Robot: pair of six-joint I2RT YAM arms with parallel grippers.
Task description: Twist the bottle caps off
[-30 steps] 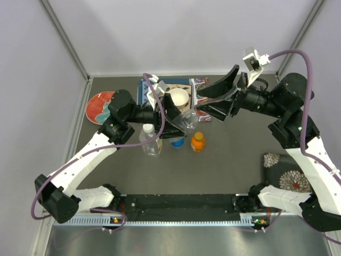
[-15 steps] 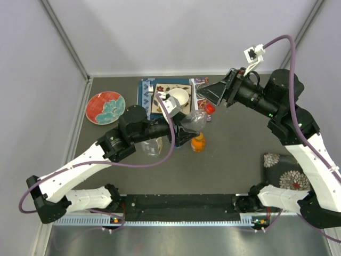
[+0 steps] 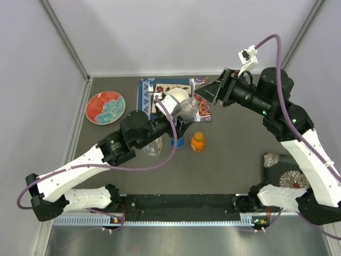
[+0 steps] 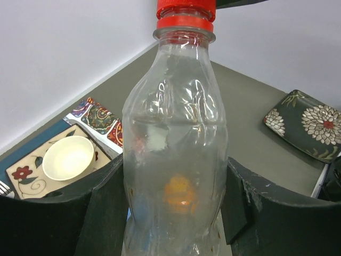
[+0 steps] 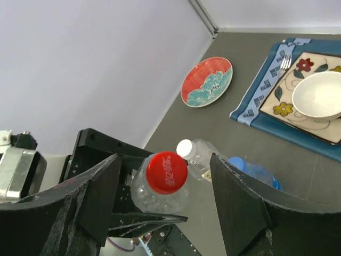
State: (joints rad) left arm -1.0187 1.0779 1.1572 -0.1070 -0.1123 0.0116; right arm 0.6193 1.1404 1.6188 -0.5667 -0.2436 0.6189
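Observation:
My left gripper (image 4: 173,210) is shut on the body of the slim clear bottle (image 4: 173,122) and holds it tipped over above the table. Its red cap (image 5: 167,172) is on the neck. My right gripper (image 5: 164,169) is open, its jaws standing either side of the red cap with gaps on both sides. In the top view the held bottle (image 3: 187,108) sits between my left gripper (image 3: 180,121) and right gripper (image 3: 206,96). On the table stand the wide clear bottle (image 3: 152,144) with its white cap (image 5: 185,148), the blue-tinted bottle (image 3: 177,141) with its blue cap (image 5: 238,163), and the orange bottle (image 3: 197,142).
A white bowl (image 3: 178,97) sits on a patterned placemat (image 3: 146,96) at the back. A red plate (image 3: 105,106) lies at the left, a dark floral plate (image 3: 285,170) at the right. Walls close in the back and sides.
My left gripper has carried the slim bottle toward the back. My right gripper has moved in over it and now straddles the red cap.

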